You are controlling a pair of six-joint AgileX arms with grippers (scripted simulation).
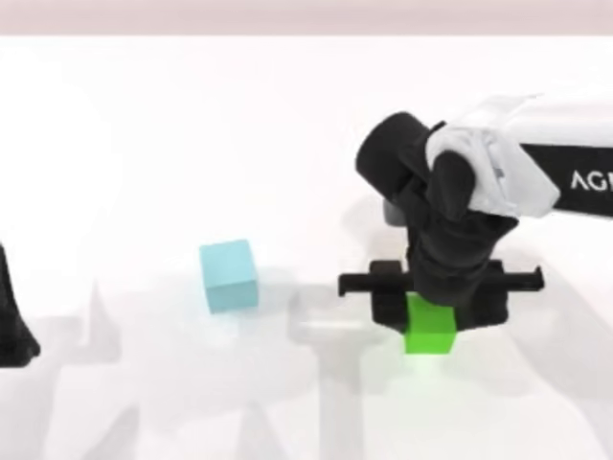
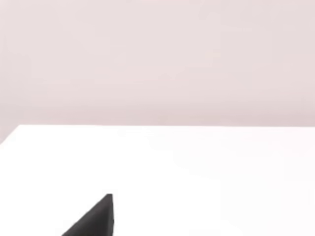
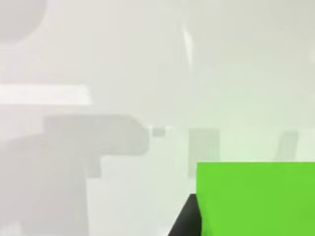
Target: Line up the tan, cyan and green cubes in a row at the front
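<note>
Green cube point(image 1: 428, 330): front right of worktop point(image 1: 144, 144), apparently pinched by right end effector point(image 1: 428, 311) for row placement. Cyan cube point(image 1: 229, 275): apart, to its left. Left end effector: parked at left edge, finger state indeterminable; tan cube unseen.

Cyan cube point(image 1: 229, 276) on the desk point(image 1: 192, 144) left of centre, green cube point(image 1: 429, 327) well apart to its right and nearer the front, right hand point(image 1: 431, 311) directly over the green cube, left hand point(image 1: 14, 316) at the desk's left edge.
</note>
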